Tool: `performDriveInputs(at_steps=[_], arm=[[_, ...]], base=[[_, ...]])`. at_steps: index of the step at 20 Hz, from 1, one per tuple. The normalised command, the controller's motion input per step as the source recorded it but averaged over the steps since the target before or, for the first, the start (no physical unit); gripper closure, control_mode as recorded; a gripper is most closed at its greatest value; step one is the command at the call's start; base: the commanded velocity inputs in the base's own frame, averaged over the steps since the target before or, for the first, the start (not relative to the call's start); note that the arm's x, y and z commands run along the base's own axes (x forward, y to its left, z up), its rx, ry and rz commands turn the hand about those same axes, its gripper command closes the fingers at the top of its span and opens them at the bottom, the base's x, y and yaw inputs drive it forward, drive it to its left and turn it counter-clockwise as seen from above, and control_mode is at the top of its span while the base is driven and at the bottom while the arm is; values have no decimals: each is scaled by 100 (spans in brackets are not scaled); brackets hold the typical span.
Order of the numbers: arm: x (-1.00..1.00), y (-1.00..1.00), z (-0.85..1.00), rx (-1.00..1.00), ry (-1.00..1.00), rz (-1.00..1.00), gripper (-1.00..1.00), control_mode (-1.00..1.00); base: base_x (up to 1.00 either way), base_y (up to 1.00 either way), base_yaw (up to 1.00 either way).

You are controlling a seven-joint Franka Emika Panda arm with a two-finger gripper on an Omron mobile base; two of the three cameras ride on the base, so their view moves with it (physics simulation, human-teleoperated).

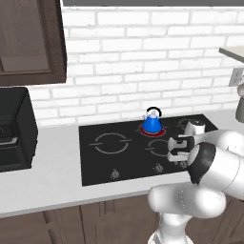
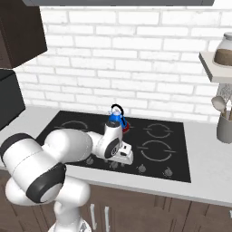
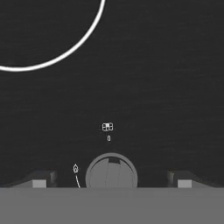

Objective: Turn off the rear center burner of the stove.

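Hand lined up on a knob, burner not off yet.
Left to right: black boxy oven (image 1: 14, 128) on the white counter (image 1: 52, 176); flat glossy black glass stove (image 1: 102, 164); small round rear center burner (image 1: 144, 130) glows red under the small blue kettle (image 1: 152, 123), so the turn is left to do. Arm reaches low over the front knob row; hand (image 3: 111, 179) spread, fingers either side of the round grey knob (image 3: 111, 171), not pinching it.
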Motion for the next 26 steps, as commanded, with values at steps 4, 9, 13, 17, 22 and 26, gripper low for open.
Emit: performDriveInputs(at_steps=[4, 9, 13, 17, 22, 26], arm=[[0, 0, -17, 0, 1, 0, -100, -100], [0, 0, -9, 0, 0, 0, -100, -100], [0, 0, 0, 0, 0, 0, 100, -100], [1, 0, 0, 0, 0, 0, 100, -100], [3, -4, 0, 3, 2, -11, 100, -100], [1, -3, 0, 8, 6, -29, 100, -100]], base=[[0, 0, 0], [0, 0, 0], [0, 0, 0], [0, 0, 0], [0, 0, 0], [0, 0, 0]])
